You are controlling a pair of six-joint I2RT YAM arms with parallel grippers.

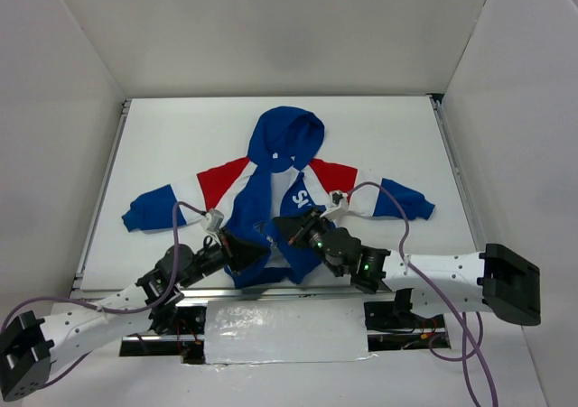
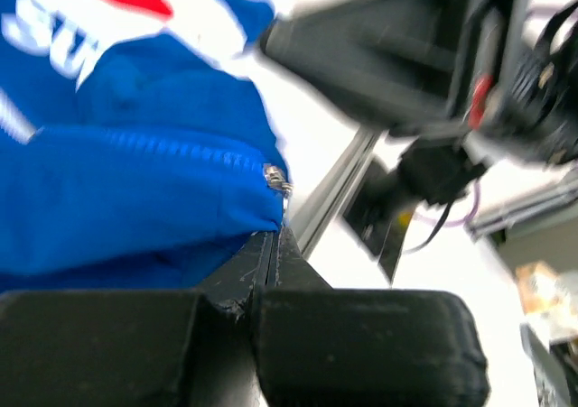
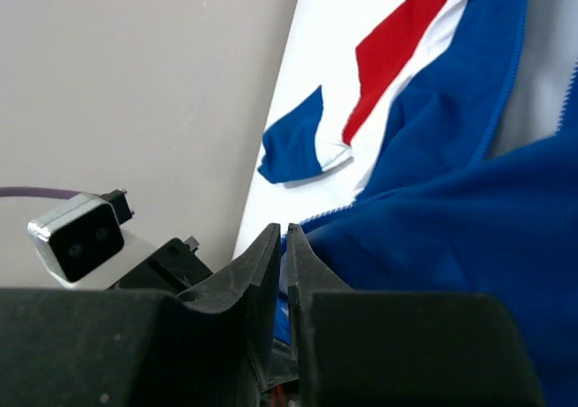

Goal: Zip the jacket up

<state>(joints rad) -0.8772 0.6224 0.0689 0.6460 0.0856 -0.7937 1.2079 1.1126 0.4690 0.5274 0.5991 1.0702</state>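
Writing: in the left wrist view you can read white "SU" (image 2: 43,35) on blue, cut off at the frame edge. From above only an "S" (image 1: 301,196) and part of the next letter show past the right arm.

Look: the jacket (image 1: 262,195) has a royal blue body and hood (image 1: 287,134), red and white bands across the shoulders, and blue cuffs. The front is parted below the hood, with pale lining showing. A metal zipper slider (image 2: 275,178) sits at the bottom corner of one front edge.

Lie: it is flat at the middle of the white counter (image 1: 181,127). The hood points to the far side and the hem is toward the arm bases, so your long axis runs near to far. The sleeves are spread left and right.

The left tool (image 1: 237,249) is pinched narrow on the hem corner by the slider. The right tool (image 1: 287,229) is nearly closed, with blue cloth between its fingers (image 3: 262,263).
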